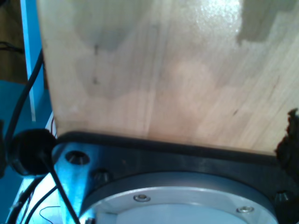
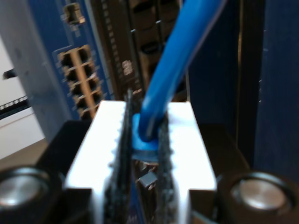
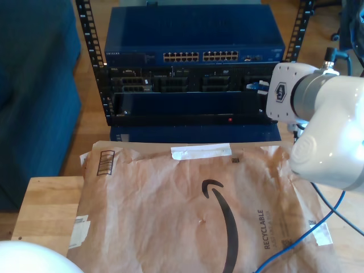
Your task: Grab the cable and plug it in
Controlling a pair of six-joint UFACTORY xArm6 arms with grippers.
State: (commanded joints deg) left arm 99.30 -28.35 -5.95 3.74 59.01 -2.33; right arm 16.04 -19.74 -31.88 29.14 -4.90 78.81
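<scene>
In the first wrist view I see pale wooden board (image 1: 159, 70) above the arm's dark flange, with a black lead (image 1: 23, 102) hanging at about nine o'clock; whether my first gripper is released or clenched I cannot tell. In the second wrist view my second gripper (image 2: 147, 154) is clenched on the cable (image 2: 180, 60) just behind its blue boot, and a block of sockets (image 2: 79, 79) sits near ten o'clock of the jaws, off to one side. If I push forward like this, I reckon the plug could miss or jam. In the exterior view the cable end (image 3: 257, 86) sits against the rack (image 3: 193, 85) at about two o'clock, while slack trails over the brown paper (image 3: 187, 210) around five o'clock, where it might snag and tug the plug askew.
</scene>
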